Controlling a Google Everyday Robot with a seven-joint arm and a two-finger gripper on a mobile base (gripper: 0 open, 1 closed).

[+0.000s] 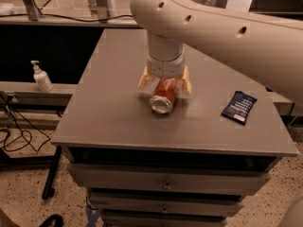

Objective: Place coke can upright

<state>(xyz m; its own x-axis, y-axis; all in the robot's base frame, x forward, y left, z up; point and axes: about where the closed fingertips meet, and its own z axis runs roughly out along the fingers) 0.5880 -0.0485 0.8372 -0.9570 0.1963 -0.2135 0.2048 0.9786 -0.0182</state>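
The coke can [162, 97] is red-orange with a silver end facing the camera. It lies on its side near the middle of the grey table top [113, 112]. My gripper [164, 85] hangs straight down over the can from the white arm. Its two cream fingers [146, 79] straddle the can's rear half, one on each side, still clear of it. The can's far end is hidden under the wrist.
A dark blue packet [239, 107] lies on the table to the right of the can. A white pump bottle [41, 77] stands on a lower shelf at the left. Drawers sit below the table's front edge. Cables run on the floor at left.
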